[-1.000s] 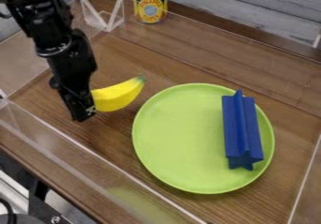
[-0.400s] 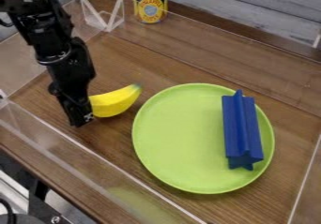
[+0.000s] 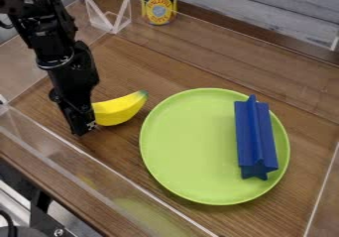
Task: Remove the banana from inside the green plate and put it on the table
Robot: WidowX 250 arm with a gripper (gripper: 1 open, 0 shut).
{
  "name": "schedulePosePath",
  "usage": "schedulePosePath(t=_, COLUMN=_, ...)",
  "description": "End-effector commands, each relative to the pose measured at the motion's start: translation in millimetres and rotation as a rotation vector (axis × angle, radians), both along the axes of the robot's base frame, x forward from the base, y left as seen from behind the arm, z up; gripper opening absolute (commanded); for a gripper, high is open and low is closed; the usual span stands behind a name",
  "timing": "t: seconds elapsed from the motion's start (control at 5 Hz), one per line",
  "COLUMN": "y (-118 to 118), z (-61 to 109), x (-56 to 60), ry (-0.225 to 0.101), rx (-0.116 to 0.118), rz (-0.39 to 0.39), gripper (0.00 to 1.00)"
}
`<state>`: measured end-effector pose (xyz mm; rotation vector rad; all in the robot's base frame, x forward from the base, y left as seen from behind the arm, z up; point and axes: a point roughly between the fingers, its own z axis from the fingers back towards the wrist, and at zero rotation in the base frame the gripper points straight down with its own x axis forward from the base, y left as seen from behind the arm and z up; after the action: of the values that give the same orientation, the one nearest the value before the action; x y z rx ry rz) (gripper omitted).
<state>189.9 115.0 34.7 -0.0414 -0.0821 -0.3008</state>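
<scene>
The yellow banana (image 3: pixel 121 107) with its green tip lies low over the brown table (image 3: pixel 199 62), just left of the green plate (image 3: pixel 199 147) and outside its rim. My black gripper (image 3: pixel 83 118) comes down from the upper left and is shut on the banana's left end. Whether the banana touches the wood I cannot tell. The plate's left and middle are bare.
A blue ridged block (image 3: pixel 255 137) lies on the right side of the plate. A yellow-labelled can (image 3: pixel 159 7) stands at the back. Clear acrylic walls (image 3: pixel 54 152) run close along the front and left, near the gripper.
The gripper has lowered slightly and shifted left with the banana; between the last two frames it hardly moved.
</scene>
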Motion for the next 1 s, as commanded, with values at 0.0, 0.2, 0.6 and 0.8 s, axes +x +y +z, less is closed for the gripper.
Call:
schedulePosePath(t=0.0, y=4, z=11.9, x=3.3, ry=-0.022, rx=0.006, rz=0.014, gripper=0.0)
schedulePosePath(t=0.2, y=4, z=17.8, x=3.4, ry=-0.022, rx=-0.004, rz=0.024, gripper=0.0)
schedulePosePath(t=0.6, y=4, z=28.7, x=4.7, ry=-0.027, rx=-0.022, rz=0.044, gripper=1.0)
schedulePosePath(t=0.8, y=3, z=40.9, x=9.6, ry=-0.038, rx=-0.031, rz=0.06, gripper=1.0)
